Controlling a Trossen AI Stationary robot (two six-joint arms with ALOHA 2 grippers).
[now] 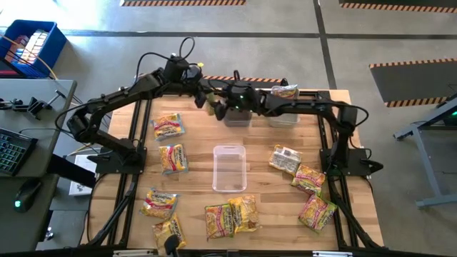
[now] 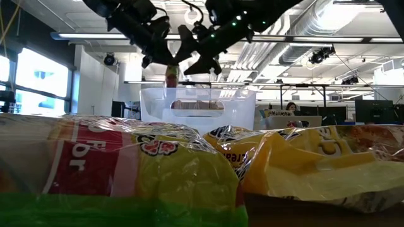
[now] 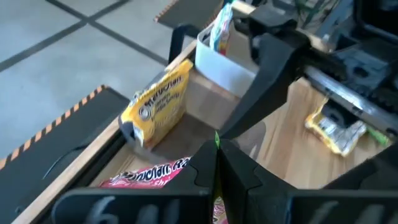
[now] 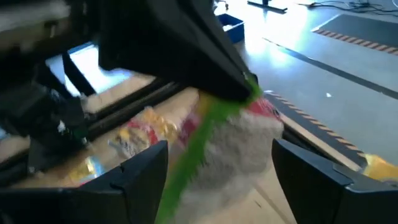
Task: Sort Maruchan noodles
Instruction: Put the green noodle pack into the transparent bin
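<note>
Grippers meet above the far table edge: left gripper pinches a red-and-green Maruchan packet, right gripper spread wide beside it; other packets ring the clear centre bin

A wooden desk carries three clear bins: one at its middle, lying open side up, and two at the far edge, one just beside the other. To the left stands a grey side table with a keyboard and a mouse. A blue crate sits on the floor beyond it. Striped tape marks the grey floor. Across the room a person sits behind monitors.
</note>
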